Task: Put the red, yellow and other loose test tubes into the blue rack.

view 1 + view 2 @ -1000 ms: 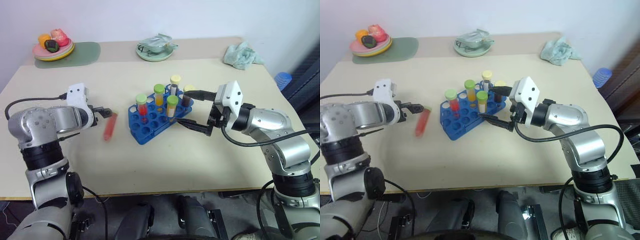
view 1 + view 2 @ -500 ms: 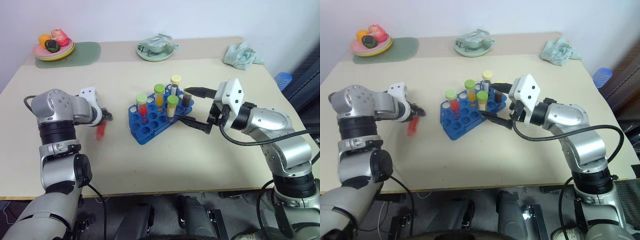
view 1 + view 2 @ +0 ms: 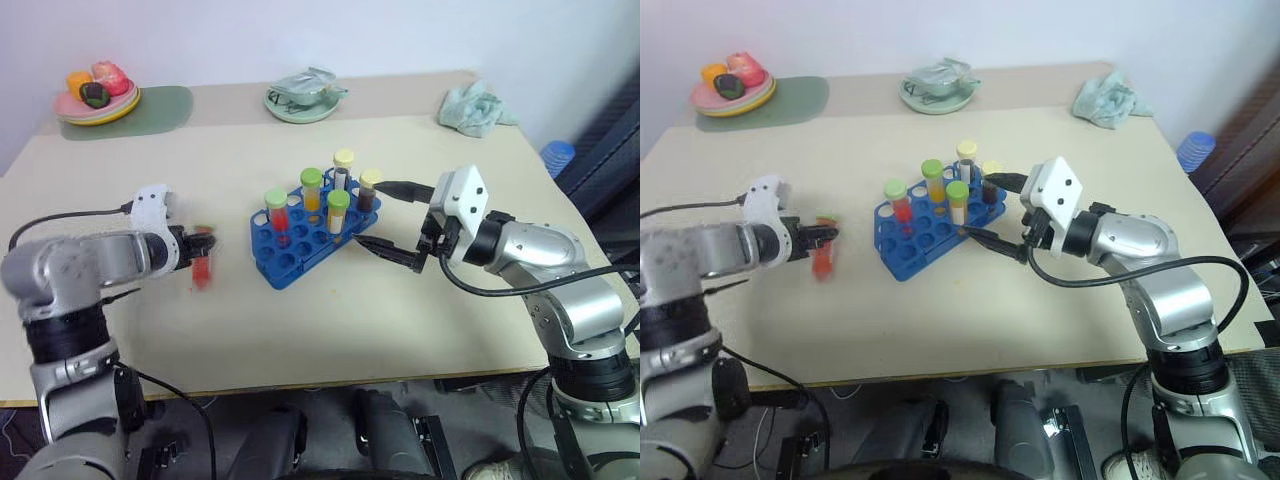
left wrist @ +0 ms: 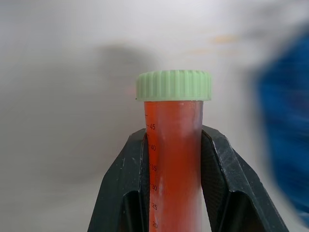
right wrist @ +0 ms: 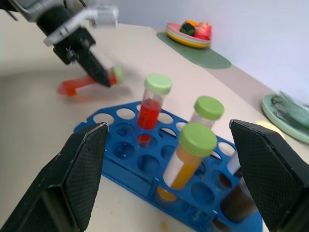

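My left gripper (image 3: 205,244) is shut on a loose test tube (image 3: 203,268) of pinkish-red liquid with a green cap (image 4: 174,85), gripped below the cap, left of the blue rack (image 3: 292,262). The tube (image 5: 84,84) is tilted, close over the table. The rack holds a red tube (image 3: 277,212), two yellow-orange tubes (image 3: 312,190) with green caps, a clear-greyish tube (image 3: 343,170) and a dark brown one (image 3: 368,192). My right gripper (image 3: 370,214) stands open at the rack's right end, with one finger (image 3: 400,187) above that end and the other below it.
At the back of the table (image 3: 300,330) are a plate of fruit (image 3: 95,95) on a green mat (image 3: 160,105), a pale green dish (image 3: 303,97) with a wrapper, and a teal cloth (image 3: 476,108). A blue object (image 3: 556,155) lies beyond the right edge.
My left gripper has shut on the red tube, which lay slanted on the table, and drawn it slightly left. The right arm has kept still. The camera has shifted a little.
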Controlling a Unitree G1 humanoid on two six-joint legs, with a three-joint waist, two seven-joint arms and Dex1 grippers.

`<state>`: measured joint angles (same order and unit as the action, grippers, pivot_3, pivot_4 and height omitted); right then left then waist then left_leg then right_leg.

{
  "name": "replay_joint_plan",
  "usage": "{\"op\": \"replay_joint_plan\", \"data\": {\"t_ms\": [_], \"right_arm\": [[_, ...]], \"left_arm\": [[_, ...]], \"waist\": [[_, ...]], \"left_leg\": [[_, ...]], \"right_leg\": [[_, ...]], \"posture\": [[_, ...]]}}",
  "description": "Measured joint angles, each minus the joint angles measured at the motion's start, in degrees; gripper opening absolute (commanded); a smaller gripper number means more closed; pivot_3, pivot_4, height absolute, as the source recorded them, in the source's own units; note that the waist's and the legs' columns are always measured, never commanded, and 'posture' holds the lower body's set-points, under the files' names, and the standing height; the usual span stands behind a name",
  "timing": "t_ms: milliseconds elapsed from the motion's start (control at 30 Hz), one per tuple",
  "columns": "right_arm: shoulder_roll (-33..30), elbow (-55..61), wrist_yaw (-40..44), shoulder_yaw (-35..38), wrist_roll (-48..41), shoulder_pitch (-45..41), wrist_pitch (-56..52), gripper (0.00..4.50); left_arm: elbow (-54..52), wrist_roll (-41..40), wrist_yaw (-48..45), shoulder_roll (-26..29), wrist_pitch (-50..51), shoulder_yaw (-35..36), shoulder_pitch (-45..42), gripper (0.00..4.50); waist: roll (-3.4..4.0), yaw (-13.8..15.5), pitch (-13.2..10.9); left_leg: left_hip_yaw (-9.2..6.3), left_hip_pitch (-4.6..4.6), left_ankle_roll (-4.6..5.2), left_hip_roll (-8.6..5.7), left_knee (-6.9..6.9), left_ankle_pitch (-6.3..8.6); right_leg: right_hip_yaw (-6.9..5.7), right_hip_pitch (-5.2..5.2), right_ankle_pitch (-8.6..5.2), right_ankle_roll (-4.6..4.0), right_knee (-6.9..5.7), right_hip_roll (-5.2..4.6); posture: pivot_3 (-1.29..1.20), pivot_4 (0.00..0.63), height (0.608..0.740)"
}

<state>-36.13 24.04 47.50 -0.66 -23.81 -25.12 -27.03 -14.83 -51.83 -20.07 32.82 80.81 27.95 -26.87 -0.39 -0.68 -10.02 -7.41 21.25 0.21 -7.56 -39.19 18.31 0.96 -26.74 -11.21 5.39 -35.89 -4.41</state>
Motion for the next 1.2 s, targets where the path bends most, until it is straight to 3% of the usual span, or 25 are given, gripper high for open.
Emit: {"op": "replay_joint_plan", "data": {"t_ms": [100, 167, 300, 500, 733, 1200], "right_arm": [[0.19, -0.83, -0.05, -0.12, 0.11, 0.19, 0.32, 4.13], [0.27, -0.95, -0.22, -0.15, 0.26, 0.3, 0.48, 4.13], [0.51, -0.87, -1.26, -0.07, 0.47, 0.84, 0.78, 4.13], [-0.11, 1.06, -3.96, 1.76, 0.61, 5.69, 0.22, 4.13], [-0.88, 5.61, -7.21, 4.4, 0.59, 9.13, -1.17, 4.13], [-0.98, 10.09, -10.97, 6.04, 0.46, 11.64, -3.66, 4.13]], "left_arm": [[-9.16, -0.16, -13.07, 5.05, -11.84, -0.24, 8.4, 0.8], [-11.75, 1.67, -19.2, 4.97, -20.98, -1.36, 11.54, 0.8], [-11.45, 5.66, -22.48, 0.11, -32.5, -7.48, 11.2, 0.8], [-0.86, 18.7, -23.82, -10.34, -54.0, -20.44, 5.05, 0.8], [7.41, 24.8, -23.9, -15.6, -64.46, -26.05, 3.38, 0.8], [12.39, 29.98, -22.65, -19.28, -69.13, -30.62, 2.23, 0.8]], "waist": [[0.04, -0.08, 0.02], [0.06, 0.29, 0.03], [0.02, 1.44, 0.03], [-0.01, 1.53, 0.05], [0.0, 1.47, 0.05], [0.0, 1.46, 0.06]], "left_leg": [[0.11, -0.1, 0.0, 0.01, 0.06, 0.0], [0.11, -0.12, 0.0, 0.01, 0.05, 0.0], [0.1, -0.21, 0.06, 0.02, 0.04, 0.03], [0.04, -0.06, 0.16, 0.02, 0.05, 0.08], [0.08, -0.07, 0.16, 0.09, 0.04, 0.08], [0.08, -0.07, 0.18, 0.08, 0.03, 0.08]], "right_leg": [[0.08, 0.03, -0.01, -0.02, 0.01, 0.0], [0.08, 0.1, 0.0, -0.02, 0.02, 0.0], [0.03, 0.28, 0.04, -0.05, 0.22, 0.0], [-0.05, 0.25, 0.06, -0.03, 0.5, 0.01], [-0.03, 0.24, 0.07, -0.03, 0.46, 0.06], [-0.03, 0.25, 0.08, 0.0, 0.47, 0.06]], "posture": [[0.0, 0.15, 0.74], [0.0, 0.15, 0.74], [0.0, 0.15, 0.74], [0.0, 0.15, 0.74], [0.0, 0.15, 0.74], [0.0, 0.15, 0.74]]}}
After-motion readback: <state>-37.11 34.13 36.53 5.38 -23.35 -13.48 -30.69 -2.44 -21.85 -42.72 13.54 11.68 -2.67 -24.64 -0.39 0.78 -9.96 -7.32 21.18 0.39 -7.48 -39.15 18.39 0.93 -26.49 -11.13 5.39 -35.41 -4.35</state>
